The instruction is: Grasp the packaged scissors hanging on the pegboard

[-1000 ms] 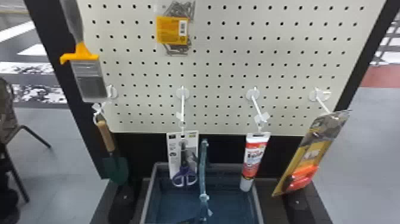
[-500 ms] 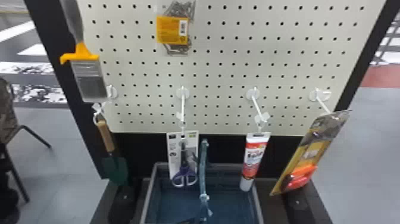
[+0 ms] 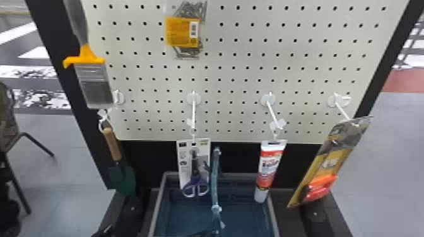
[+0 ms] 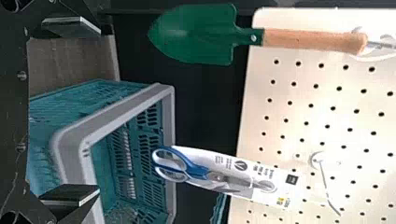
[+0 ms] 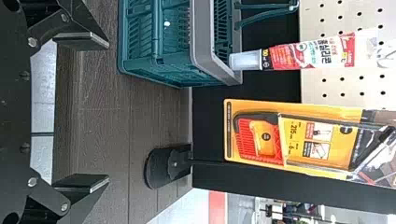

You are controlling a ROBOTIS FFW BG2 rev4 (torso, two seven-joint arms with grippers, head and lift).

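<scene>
Scissors [image 3: 195,180] hang on pegboard [image 3: 239,85], ungrasped; left end effector [image 4: 99,111] wide open, right end effector [image 5: 108,112] part open, both empty. Reach and grasp likely remain.

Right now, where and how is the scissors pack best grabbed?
Probably at mid-height on the scissors pack, from the front, the open left gripper closing on its long side edges. It is flat, faces outward and hangs by its top from a hook, free below; the basket handle looks close on its right.
</scene>
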